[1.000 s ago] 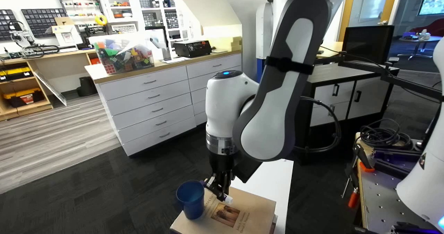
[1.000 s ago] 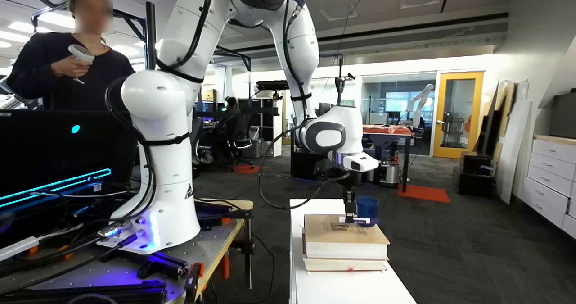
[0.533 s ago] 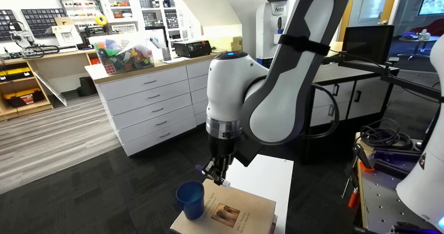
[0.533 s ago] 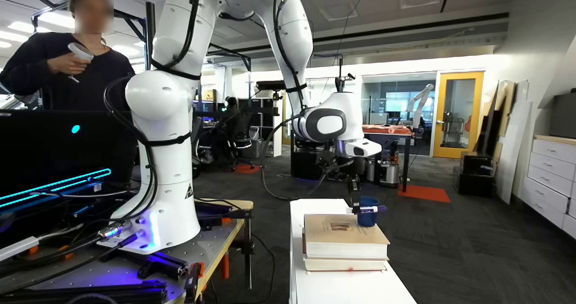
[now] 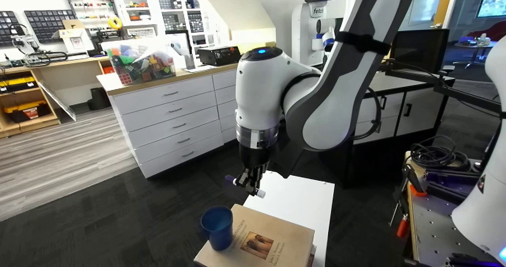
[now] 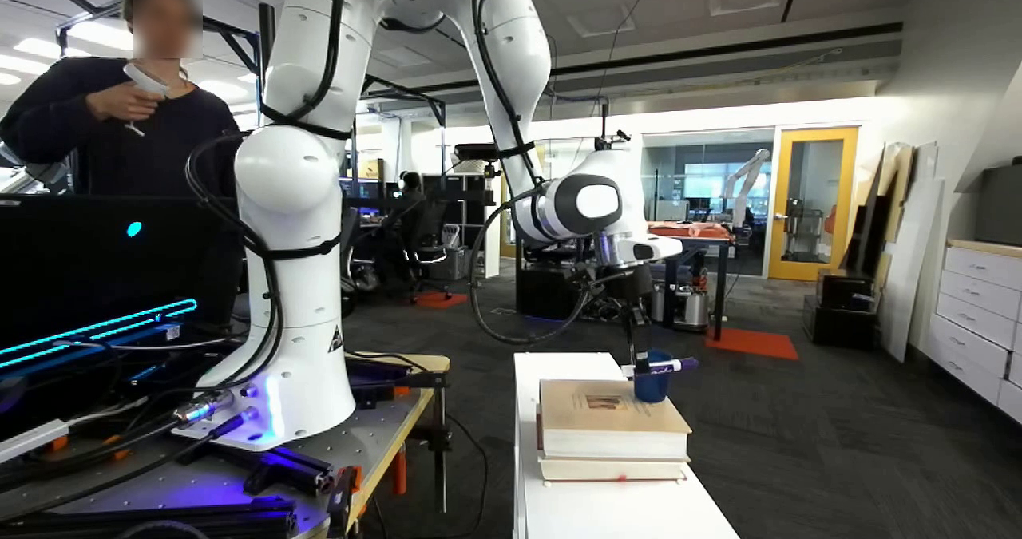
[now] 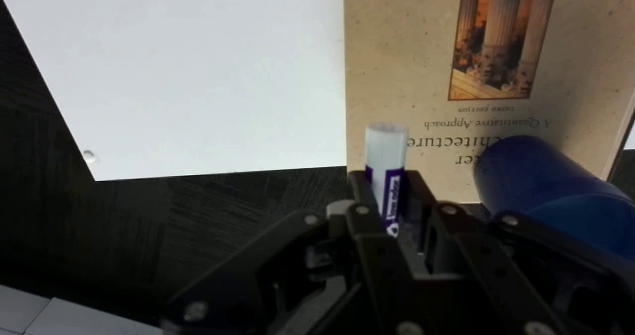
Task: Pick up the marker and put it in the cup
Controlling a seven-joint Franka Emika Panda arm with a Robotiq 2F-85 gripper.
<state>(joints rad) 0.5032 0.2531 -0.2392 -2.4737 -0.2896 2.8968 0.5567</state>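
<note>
The marker, white with a purple label and dark purple cap, is held level across my gripper's fingers; its white end (image 7: 386, 144) points up in the wrist view, and its cap (image 5: 229, 178) sticks out the far side. My gripper (image 5: 250, 186) is shut on it, in the air above the books, and it also shows in an exterior view (image 6: 641, 363). The blue cup (image 5: 217, 229) stands upright on the top book's corner, below and beside my gripper. It is at the right in the wrist view (image 7: 536, 176); in an exterior view the marker overlaps the cup (image 6: 652, 389).
Two stacked thick books (image 6: 615, 443), the upper one tan, lie on a narrow white table (image 5: 302, 195). The table's end edge shows in the wrist view (image 7: 223, 172), with dark floor beyond it. White drawers (image 5: 178, 116) stand behind. A person (image 6: 128, 116) holds a controller.
My gripper has risen from close over the book with the marker in it. It has moved up in an exterior view. The cup stayed still.
</note>
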